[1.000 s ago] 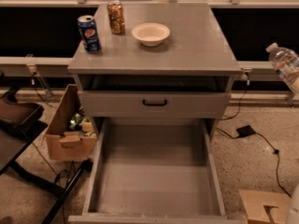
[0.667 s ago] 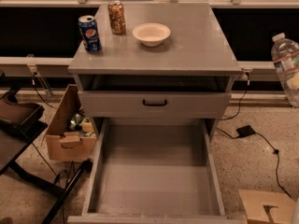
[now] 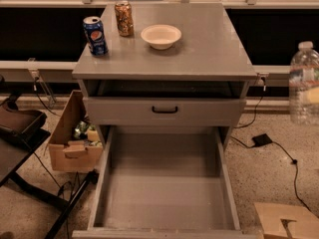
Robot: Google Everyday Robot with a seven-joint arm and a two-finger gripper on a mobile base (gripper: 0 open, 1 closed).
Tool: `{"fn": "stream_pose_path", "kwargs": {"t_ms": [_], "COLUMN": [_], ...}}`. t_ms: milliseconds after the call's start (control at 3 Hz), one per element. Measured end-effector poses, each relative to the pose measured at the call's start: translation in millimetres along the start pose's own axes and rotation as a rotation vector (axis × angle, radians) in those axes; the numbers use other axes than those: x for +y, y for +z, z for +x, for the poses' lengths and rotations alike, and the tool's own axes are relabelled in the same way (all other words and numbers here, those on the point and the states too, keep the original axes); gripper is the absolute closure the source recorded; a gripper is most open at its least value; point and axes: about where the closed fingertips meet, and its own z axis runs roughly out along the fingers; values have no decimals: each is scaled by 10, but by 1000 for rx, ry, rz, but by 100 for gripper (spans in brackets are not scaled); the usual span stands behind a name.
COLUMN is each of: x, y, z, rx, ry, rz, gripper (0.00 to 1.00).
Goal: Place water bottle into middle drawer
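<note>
1. Gripper: only a fingertip in view, at the far right edge. It is clamped on the water bottle.
2. Water bottle [image 3: 304,83]: upright at the far right edge, partly cut off by it. It sits well to the right of the cabinet and touches neither cabinet nor drawer. The gripper supports it.
3. Middle drawer [image 3: 164,188]: pulled fully out toward the camera, bare grey floor showing.
4. Upper drawer front [image 3: 124,112] with the black handle [image 3: 164,109]: shut, directly above the open drawer.
5. Cabinet top [image 3: 209,49]: Pepsi can [image 3: 95,35] at the left, gold-brown can [image 3: 124,18] just behind and to its right, white bowl [image 3: 161,36] near the middle. All three stand apart from each other.
6. Floor: open cardboard box [image 3: 70,143] against the cabinet's left side, black adapter [image 3: 261,140] with its cable to the right.
</note>
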Motion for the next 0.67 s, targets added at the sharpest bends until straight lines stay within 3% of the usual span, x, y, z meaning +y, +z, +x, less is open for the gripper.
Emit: {"fn": "stream_pose_path", "kwargs": {"t_ms": [333, 667], "x": [129, 224], "y": [9, 82], "z": [576, 437], "rx": [-105, -114], "ry": [74, 33], "rz": [-147, -142], "gripper": [100, 100]}}
